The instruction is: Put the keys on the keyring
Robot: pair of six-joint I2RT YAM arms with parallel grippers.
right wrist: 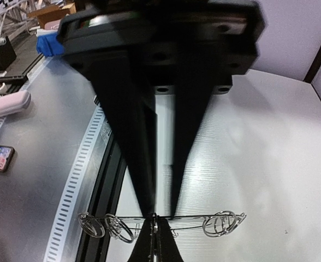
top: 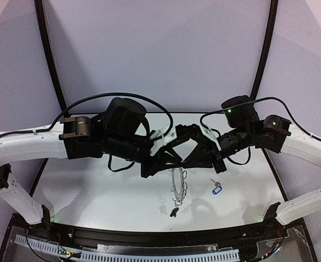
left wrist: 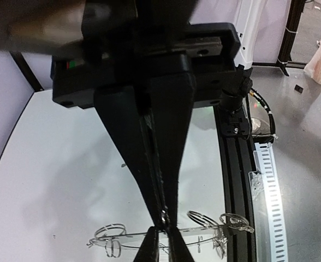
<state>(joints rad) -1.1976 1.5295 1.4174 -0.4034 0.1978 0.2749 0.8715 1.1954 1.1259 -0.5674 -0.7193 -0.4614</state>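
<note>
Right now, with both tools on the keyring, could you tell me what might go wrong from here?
1. The left tool and right tool pinch the keyring at nearly the same spot, by the tips only; it may twist or slip out.
2. The blue-tagged key and black key lie on the table; fetching one likely means freeing a tool, leaving a single thin pinch.
3. The tools nearly meet, so they could collide.

The white surface [top: 95, 191] is viewed from above, behind the arms. The left pincer [left wrist: 164, 218] and right pincer [right wrist: 159, 214] are sighted down closely; the silver wire-looped ring [right wrist: 221, 224] is shared by all views.
</note>
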